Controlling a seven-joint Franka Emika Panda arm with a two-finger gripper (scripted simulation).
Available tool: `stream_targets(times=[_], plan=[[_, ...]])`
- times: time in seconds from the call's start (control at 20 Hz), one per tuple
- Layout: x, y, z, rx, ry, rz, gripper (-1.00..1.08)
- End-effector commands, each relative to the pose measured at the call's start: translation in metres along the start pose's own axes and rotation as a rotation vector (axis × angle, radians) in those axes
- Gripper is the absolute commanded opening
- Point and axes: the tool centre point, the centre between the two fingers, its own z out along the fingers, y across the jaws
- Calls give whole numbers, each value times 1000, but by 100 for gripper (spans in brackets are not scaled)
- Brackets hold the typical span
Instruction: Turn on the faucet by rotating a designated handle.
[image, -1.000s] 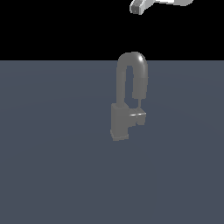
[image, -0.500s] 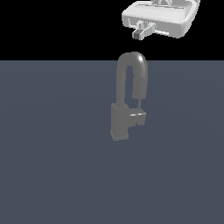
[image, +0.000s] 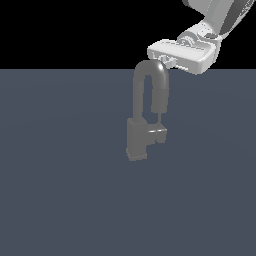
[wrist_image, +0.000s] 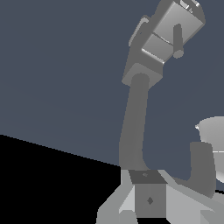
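Currently, the faucet (image: 145, 117) stands upright on the flat dark grey-blue floor (image: 60, 200), well apart from every visible edge of that surface. Its boxy rectangular base sits on the floor, and the inverted-U gooseneck spout rises from the base, arches over and ends pointing down just above the handle (image: 160, 134). The handle is a small grey block with a lighter top face; it juts sideways from the base toward the exterior view's right.

The white arm (image: 220, 15) enters from the upper right corner of the exterior view. The gripper (image: 166, 61) sits at the top of the spout's arch, just beside its crown on the exterior view's right. From this view, contact between the gripper and the arch cannot be confirmed; the two overlap in the picture.

In the wrist view, one finger (wrist_image: 149, 199) lies against the curved spout where the arch begins, and the spout's downturned end stands apart to the side. The jaws are closed, and nothing is clamped between them. The spout runs away from the camera to the base, and the handle (wrist_image: 177, 41) shows there as a short bar on the base's light face. The gripper is well apart from the handle.
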Motion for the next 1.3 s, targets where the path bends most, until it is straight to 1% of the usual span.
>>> stream_targets(times=[0.0,0.45,0.75,1.0,1.15,1.25], plan=[[18,1,2,37,-52,37,-100],[85,7,20,179,-243,179,-100],[119,13,36,256,-347,259,-100],[137,17,48,299,-404,304,-100],[142,18,51,312,-420,317,-100],[143,18,52,313,-423,318,-100]])
